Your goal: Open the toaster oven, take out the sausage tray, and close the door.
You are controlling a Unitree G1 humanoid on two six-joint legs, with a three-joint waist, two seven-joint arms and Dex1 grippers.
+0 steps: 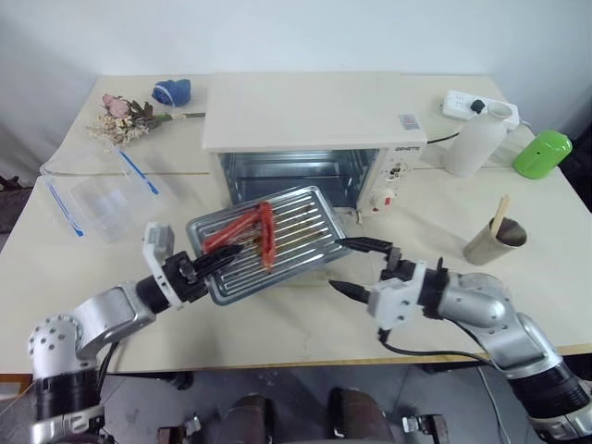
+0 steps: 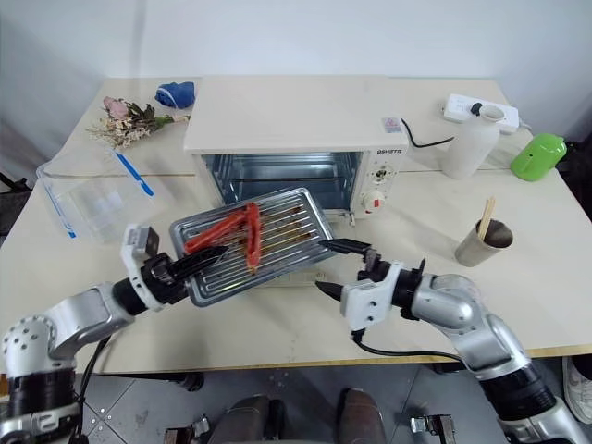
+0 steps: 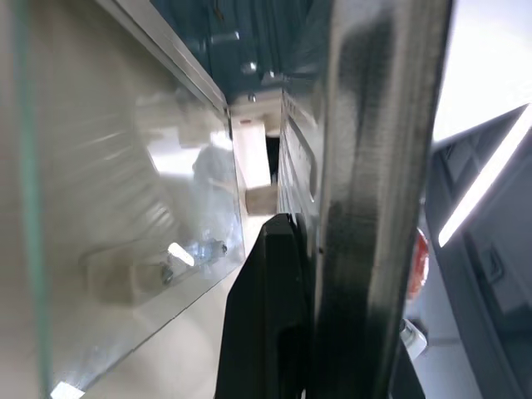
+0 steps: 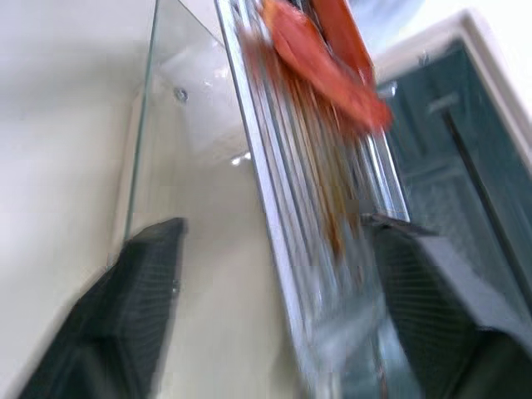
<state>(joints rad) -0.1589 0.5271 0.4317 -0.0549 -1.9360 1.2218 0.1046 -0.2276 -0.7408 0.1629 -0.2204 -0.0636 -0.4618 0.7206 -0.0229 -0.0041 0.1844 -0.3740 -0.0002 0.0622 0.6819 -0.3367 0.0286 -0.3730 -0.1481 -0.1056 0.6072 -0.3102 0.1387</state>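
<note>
Reaching in from lower left, your left gripper [image 1: 215,264] clamps the sausage tray [image 1: 277,242]; lower right, your right gripper [image 1: 356,266] points level, fingers spread apart.

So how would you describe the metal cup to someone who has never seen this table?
Start at the oven in the middle of the table and look toward the robot's right, nearer the front edge. The cup stands alone there; unlike the white bottle and green object behind it, it is dull metal and holds a wooden stick.
</note>
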